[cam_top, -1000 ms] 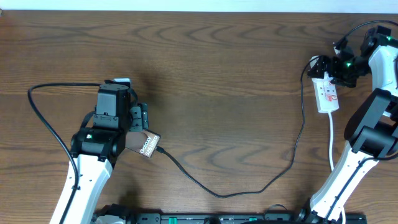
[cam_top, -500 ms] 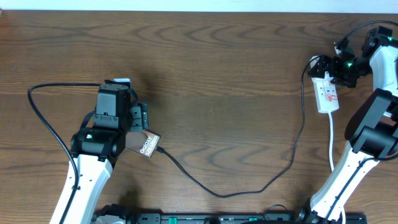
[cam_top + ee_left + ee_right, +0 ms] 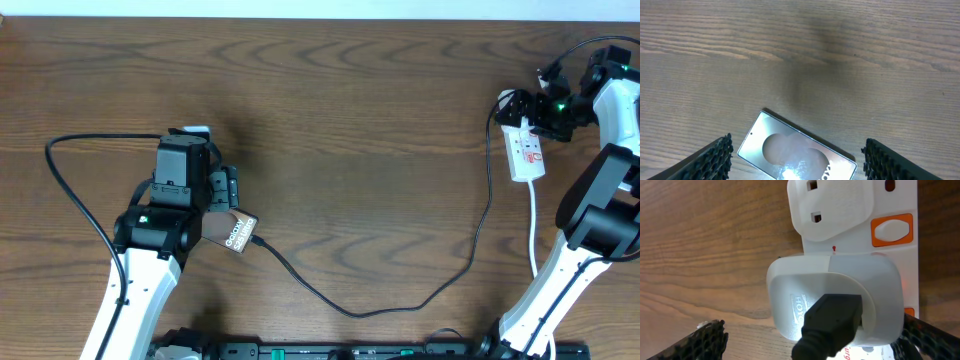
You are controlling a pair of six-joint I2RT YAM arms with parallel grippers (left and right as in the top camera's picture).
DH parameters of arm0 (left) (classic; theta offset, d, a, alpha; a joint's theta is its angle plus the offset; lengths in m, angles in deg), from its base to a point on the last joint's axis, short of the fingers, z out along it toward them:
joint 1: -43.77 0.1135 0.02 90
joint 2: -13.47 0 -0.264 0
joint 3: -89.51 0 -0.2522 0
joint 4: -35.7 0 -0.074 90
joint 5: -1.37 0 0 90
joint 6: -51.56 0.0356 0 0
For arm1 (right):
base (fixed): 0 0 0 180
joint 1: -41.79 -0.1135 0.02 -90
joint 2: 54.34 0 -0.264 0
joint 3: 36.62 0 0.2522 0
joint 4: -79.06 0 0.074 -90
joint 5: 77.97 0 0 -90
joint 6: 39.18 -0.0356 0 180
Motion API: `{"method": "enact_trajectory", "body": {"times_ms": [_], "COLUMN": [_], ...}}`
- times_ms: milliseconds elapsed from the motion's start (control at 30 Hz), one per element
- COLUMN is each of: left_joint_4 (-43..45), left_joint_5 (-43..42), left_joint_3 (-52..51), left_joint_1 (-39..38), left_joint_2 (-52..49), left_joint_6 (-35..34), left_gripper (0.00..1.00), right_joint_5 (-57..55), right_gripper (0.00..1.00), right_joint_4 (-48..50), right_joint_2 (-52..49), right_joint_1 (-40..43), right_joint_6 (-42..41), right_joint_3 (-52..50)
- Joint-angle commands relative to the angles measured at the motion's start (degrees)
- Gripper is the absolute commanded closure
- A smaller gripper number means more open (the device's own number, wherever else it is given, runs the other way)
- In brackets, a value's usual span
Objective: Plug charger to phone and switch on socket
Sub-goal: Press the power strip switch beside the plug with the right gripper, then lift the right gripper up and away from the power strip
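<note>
While the left gripper [image 3: 799,157] hangs wide open and empty, the phone [image 3: 785,150] lies flat directly beneath its fingers, with the charger cable [image 3: 400,300] apparently already seated in its labelled end. Farther off, the right gripper [image 3: 815,340], fully spread and holding nothing, straddles the power strip's [image 3: 900,200] white adapter [image 3: 840,285]. Pressing the orange-framed switch [image 3: 891,230] just ahead of its fingertips seems all that remains.

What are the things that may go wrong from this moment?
The open right gripper is centred on the white adapter in the socket; pressing down might hit it, not the orange switch. The open left gripper hovers well above the phone; nudging it may tug the charger loose.
</note>
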Motion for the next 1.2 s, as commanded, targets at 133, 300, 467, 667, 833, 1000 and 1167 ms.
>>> {"method": "enact_trajectory", "body": {"times_ms": [133, 300, 467, 667, 833, 1000, 1167], "left_joint_4": [-0.2, -0.17, -0.22, -0.2, -0.2, -0.22, -0.2], "left_joint_5": [-0.33, -0.33, -0.33, -0.33, -0.33, -0.33, -0.33], "left_joint_3": [1.51, 1.51, 1.51, 1.51, 1.51, 1.51, 1.51], "left_joint_1": [0.15, 0.13, 0.13, 0.13, 0.13, 0.13, 0.13], "left_joint_2": [-0.22, -0.22, -0.22, -0.22, -0.22, -0.22, -0.22], "left_joint_6": [-0.46, -0.46, -0.48, -0.48, -0.46, -0.46, -0.46], "left_gripper": [0.18, 0.18, 0.18, 0.18, 0.18, 0.18, 0.18], "right_joint_5": [0.17, -1.53, -5.97, -12.96, -18.69, -18.49, -18.1], "right_gripper": [0.01, 0.01, 0.01, 0.01, 0.01, 0.01, 0.01], "right_joint_4": [-4.9, -11.28, -18.93, -29.0, -34.95, -35.87, -35.63], "right_joint_2": [-2.91, -2.82, -2.82, -2.82, -2.82, -2.82, -2.82], "right_joint_1": [-0.57, 1.16, 2.05, 1.81, 0.66, -1.25, -2.38], "right_joint_6": [-4.61, -5.51, -8.35, -13.35, -19.78, -21.97, -21.99], "right_joint_3": [1.97, 9.79, 21.97, 37.66, 47.78, 52.48, 52.11]}}
